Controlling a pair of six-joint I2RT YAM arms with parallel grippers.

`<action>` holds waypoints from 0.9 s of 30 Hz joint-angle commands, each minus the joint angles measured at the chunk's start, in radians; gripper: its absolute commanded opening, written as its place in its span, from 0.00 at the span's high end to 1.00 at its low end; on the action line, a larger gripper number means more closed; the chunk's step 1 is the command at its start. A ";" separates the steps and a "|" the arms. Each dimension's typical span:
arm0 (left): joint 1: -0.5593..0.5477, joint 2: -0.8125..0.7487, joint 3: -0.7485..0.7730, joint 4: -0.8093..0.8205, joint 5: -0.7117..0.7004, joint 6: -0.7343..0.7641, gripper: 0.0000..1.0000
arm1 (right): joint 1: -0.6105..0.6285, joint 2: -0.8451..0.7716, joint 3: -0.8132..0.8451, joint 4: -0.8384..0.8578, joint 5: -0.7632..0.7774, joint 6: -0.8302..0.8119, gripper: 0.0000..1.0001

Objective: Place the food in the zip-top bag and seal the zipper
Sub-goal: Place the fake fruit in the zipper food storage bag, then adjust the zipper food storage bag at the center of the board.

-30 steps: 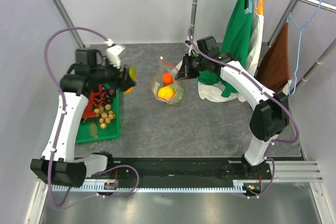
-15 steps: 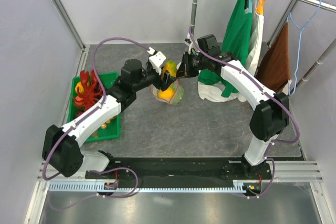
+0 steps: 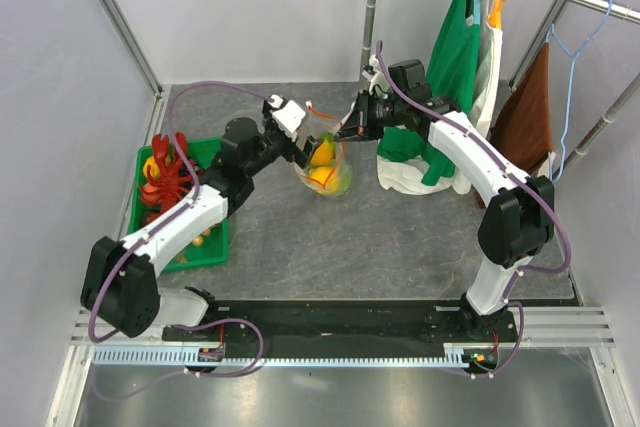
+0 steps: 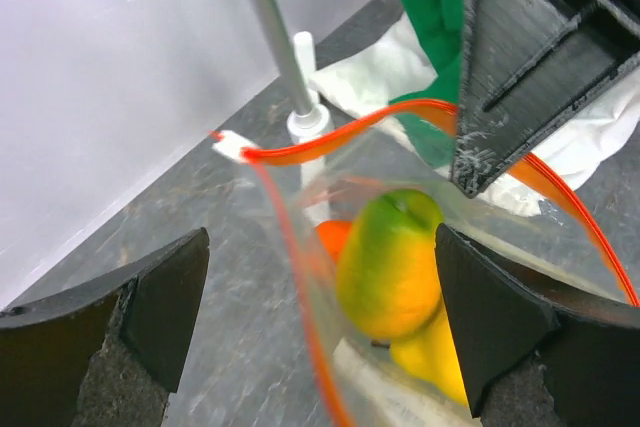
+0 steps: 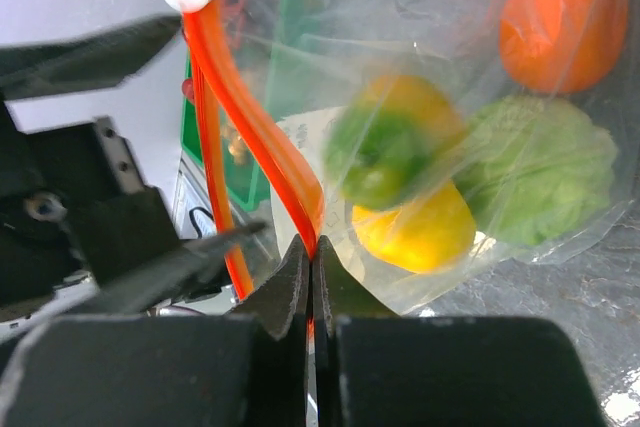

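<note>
**Entry: zip-top bag, part-filled, mouth unsealed**

1. Right fingers [image 5: 308, 277]: we list them pressed tight together, pinching the red-orange zipper [image 5: 250, 127] at the rim and holding that edge up.
2. Left fingers [image 3: 304, 150]: spread wide, gripping nothing. They hang just above the bag's mouth, one on either side of it in the left wrist view.
3. Green-and-yellow mango [image 4: 390, 267]: between and below the left fingers, touching neither, inside the mouth and blurred.
4. Zipper, condition: its two strips stand apart and the mouth gapes.
5. Zip-top bag [image 5: 420, 7]: clear and crinkled, upright near the middle of the desk [image 3: 400, 237], towards the back.
6. Contents seen through the plastic:
   - a yellow fruit [image 5: 415, 232] under the mango
   - an orange fruit [image 5: 565, 12]
   - a pale green cabbage [image 5: 540, 182]
7. Lobster [image 3: 170, 172]: red, lying on the green tray [image 3: 215, 247] at the desk's left edge, well apart from the bag. The left arm crosses over part of the tray.
8. Surroundings:
   - a white cloth [image 3: 405, 177] lies just right of the bag
   - a green garment [image 3: 455, 57] hangs above the cloth
   - a rack pole [image 4: 275, 47] stands behind the bag
</note>
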 commanded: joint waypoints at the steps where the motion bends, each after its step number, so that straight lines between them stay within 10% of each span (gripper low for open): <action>1: 0.031 -0.161 0.109 -0.234 0.011 -0.077 0.00 | -0.006 0.002 0.032 0.037 -0.031 0.020 1.00; 7: 0.039 -0.227 0.141 -0.659 -0.043 -0.253 0.15 | -0.004 0.007 0.038 0.041 -0.029 0.020 1.00; 16: 0.039 -0.080 0.227 -0.765 -0.034 -0.442 0.17 | 0.002 -0.023 0.031 0.043 -0.040 0.008 1.00; 22: 0.039 0.004 0.365 -0.923 0.201 -0.459 0.95 | 0.005 -0.085 0.019 0.024 -0.003 -0.010 1.00; 27: 0.039 -0.036 0.474 -0.991 0.351 -0.482 0.98 | 0.003 -0.196 0.003 -0.031 0.050 -0.021 1.00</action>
